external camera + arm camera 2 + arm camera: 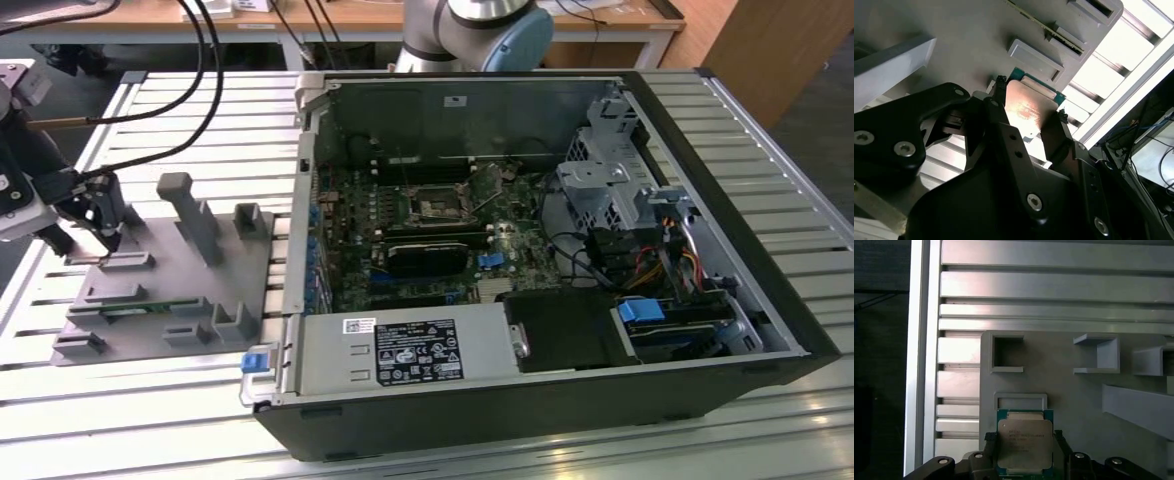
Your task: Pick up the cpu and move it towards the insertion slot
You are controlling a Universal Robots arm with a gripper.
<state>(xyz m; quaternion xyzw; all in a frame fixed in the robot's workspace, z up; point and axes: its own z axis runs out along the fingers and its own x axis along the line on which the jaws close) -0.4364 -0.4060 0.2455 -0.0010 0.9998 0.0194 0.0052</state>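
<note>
The cpu [1024, 442] is a small square chip with a pale metal top on a green edge. It sits between the two black fingers of my gripper [1024, 439], and the fingers press on its opposite sides. The second wrist view shows the same grip on the cpu [1026, 107], just over the grey plastic block [954, 30]. In the exterior view my gripper [104, 240] is low over that block [174, 300] at the exterior view's left. The insertion slot [438, 205] is a dark square socket with a silver frame on the motherboard inside the open computer case, far to the right of the gripper.
The grey block carries upright posts [187, 215] and a narrow green board strip [127, 310]. The open black computer case [787, 330] has tall walls around the motherboard. Black cables [200, 60] hang at the back left. The slatted metal table [134, 400] runs under everything.
</note>
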